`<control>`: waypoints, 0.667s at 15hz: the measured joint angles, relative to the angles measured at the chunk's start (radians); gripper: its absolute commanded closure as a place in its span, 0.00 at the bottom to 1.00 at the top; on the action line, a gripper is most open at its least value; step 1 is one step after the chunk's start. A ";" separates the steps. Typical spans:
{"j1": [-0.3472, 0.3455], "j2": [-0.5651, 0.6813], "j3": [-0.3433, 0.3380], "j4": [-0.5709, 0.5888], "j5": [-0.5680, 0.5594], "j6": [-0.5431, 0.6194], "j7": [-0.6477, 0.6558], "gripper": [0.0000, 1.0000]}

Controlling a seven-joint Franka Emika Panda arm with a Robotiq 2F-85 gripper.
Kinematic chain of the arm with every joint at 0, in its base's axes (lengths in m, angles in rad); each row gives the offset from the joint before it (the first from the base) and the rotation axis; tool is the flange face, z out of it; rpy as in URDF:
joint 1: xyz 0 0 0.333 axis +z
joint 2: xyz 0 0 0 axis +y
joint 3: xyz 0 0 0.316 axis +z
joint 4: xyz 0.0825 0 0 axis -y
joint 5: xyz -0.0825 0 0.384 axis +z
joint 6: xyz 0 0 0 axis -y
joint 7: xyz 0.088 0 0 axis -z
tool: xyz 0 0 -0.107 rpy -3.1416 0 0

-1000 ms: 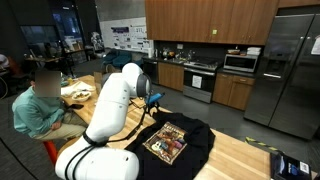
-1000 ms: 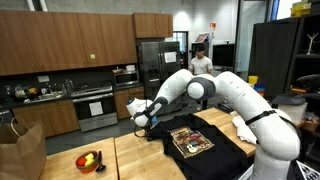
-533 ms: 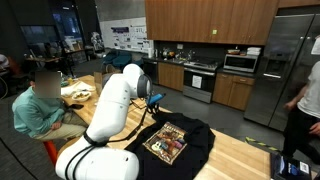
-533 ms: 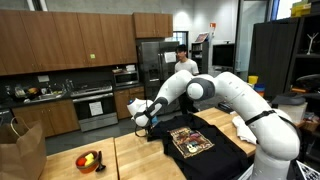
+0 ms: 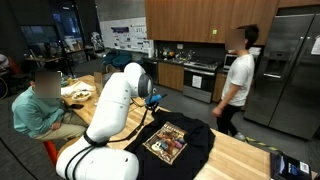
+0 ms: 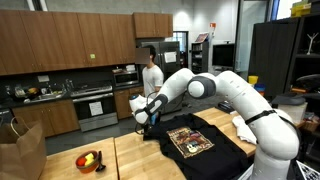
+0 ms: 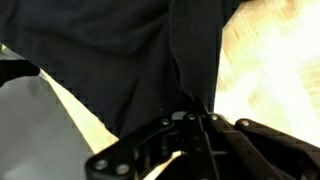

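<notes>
A black T-shirt with a colourful printed panel lies spread on the light wooden table; it also shows in the exterior view behind the arm. My gripper is down at the shirt's far corner, by the sleeve edge. In the wrist view the gripper has its jaws pressed together with a fold of the black T-shirt pinched between them. The fabric rises from the jaws as a ridge.
A bowl of fruit sits on the table near a brown paper bag. A seated person is at the table's side. A person walks through the kitchen behind. A blue box lies at the table's far end.
The gripper has closed on the shirt's edge; it stood open a second ago. The arm has barely moved. A person has walked into the kitchen area.
</notes>
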 measured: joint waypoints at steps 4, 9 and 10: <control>-0.017 -0.049 -0.001 -0.075 0.034 0.108 0.077 0.99; -0.041 -0.164 0.005 -0.237 0.111 0.266 0.152 0.99; -0.044 -0.189 0.005 -0.271 0.121 0.292 0.169 0.99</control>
